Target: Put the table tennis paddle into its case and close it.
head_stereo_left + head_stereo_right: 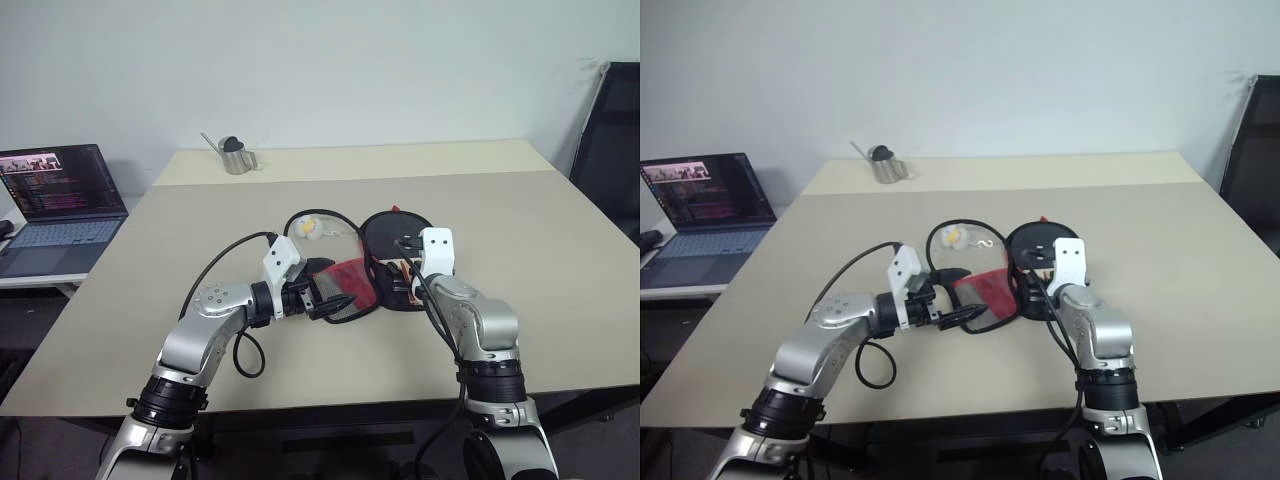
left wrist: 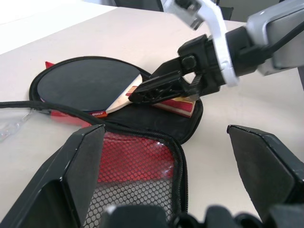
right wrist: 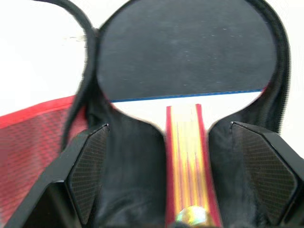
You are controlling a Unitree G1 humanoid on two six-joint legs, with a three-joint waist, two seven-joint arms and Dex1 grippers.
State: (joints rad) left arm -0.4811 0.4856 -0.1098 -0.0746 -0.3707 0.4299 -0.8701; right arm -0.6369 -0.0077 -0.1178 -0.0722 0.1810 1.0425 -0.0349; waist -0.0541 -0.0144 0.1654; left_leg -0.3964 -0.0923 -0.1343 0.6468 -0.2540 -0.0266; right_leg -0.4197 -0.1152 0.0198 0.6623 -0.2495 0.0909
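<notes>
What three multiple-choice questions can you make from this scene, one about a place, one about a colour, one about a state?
1. Where does the table tennis paddle lie?
A. Inside the open case
B. On the laptop
C. In the metal jug

2. What colour is the paddle's rubber face?
A. Green
B. Black
C. White

3. How does the right end effector stand?
A. Shut on the handle
B. Shut on the zipper
C. Open, astride the handle

Answers: 1 A, the case's black edge rings the paddle; 2 B, both wrist views show a dark round face; 3 C, its fingers stand apart either side of the striped handle.
</notes>
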